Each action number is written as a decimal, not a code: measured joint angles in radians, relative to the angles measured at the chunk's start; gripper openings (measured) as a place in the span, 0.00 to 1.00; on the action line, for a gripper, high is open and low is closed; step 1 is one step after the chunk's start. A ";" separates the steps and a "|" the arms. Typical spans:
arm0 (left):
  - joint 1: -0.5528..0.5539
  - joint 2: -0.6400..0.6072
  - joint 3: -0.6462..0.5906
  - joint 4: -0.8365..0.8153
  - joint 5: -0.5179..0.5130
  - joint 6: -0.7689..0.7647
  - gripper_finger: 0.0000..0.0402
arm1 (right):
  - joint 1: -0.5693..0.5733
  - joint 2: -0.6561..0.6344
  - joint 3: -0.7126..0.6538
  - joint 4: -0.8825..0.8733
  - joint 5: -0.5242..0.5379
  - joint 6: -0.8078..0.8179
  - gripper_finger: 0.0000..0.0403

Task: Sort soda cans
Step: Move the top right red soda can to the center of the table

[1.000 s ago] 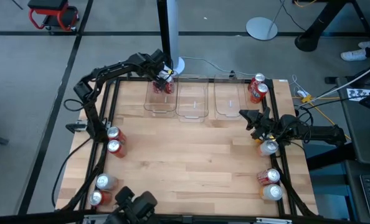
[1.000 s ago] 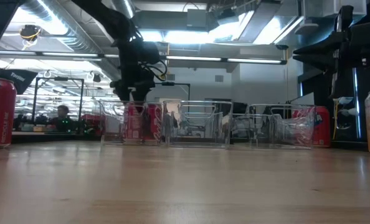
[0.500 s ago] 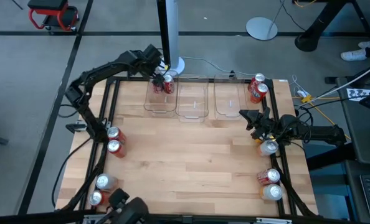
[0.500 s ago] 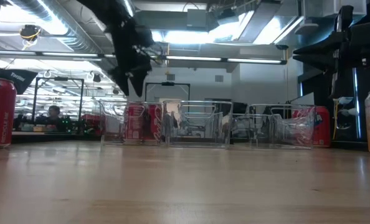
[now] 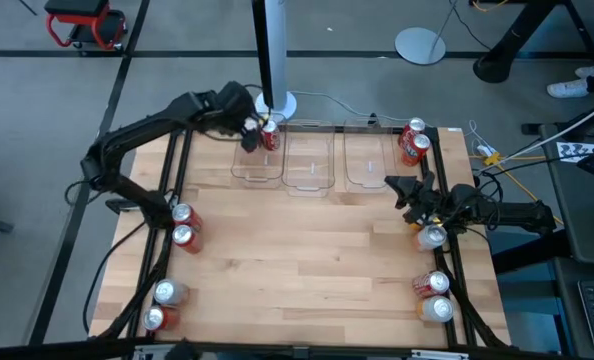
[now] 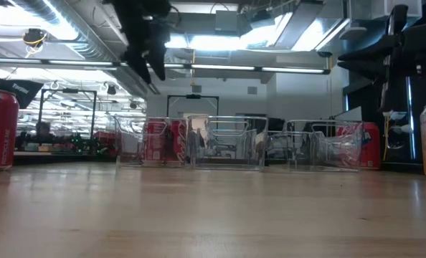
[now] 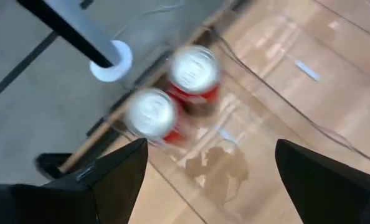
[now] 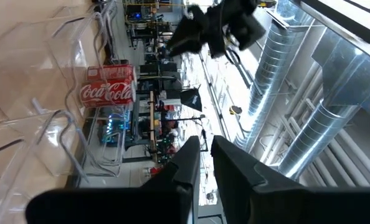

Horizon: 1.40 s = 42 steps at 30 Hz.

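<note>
Two red soda cans (image 7: 194, 71) (image 7: 152, 115) stand upright inside the far end of the left clear bin (image 5: 257, 160), also seen in the low view (image 6: 159, 140). My left gripper (image 5: 245, 120) (image 7: 210, 168) hovers open above them, well clear, high in the low view (image 6: 145, 54). My right gripper (image 5: 395, 190) (image 8: 205, 165) waits shut at the table's right side, near a silver can (image 5: 432, 237). More cans stand upright in pairs at the far right corner (image 5: 413, 143), the left edge (image 5: 183, 225), the near left (image 5: 162, 303) and the near right (image 5: 432, 297).
Three clear bins sit in a row along the far edge; the middle bin (image 5: 309, 162) and the right bin (image 5: 367, 160) hold no cans. A white pole base (image 5: 277, 103) stands just beyond the far edge. Bare wood (image 5: 307, 260) fills the table's middle.
My left gripper has risen from the cans in the left bin, climbing well above the bin rim and drifting slightly toward the table's left. The two cans stay upright in the bin.
</note>
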 joint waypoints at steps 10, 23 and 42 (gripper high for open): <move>-0.203 -0.182 -0.186 0.140 0.000 -0.050 0.84 | 0.000 0.000 0.016 0.062 0.000 0.005 0.12; -0.245 -0.283 -0.505 0.794 0.017 0.143 0.84 | 0.000 0.014 0.111 0.056 -0.013 0.051 0.12; -0.165 -0.282 -0.615 0.983 0.172 0.230 0.84 | -0.012 0.610 0.624 -0.025 0.649 -0.201 0.12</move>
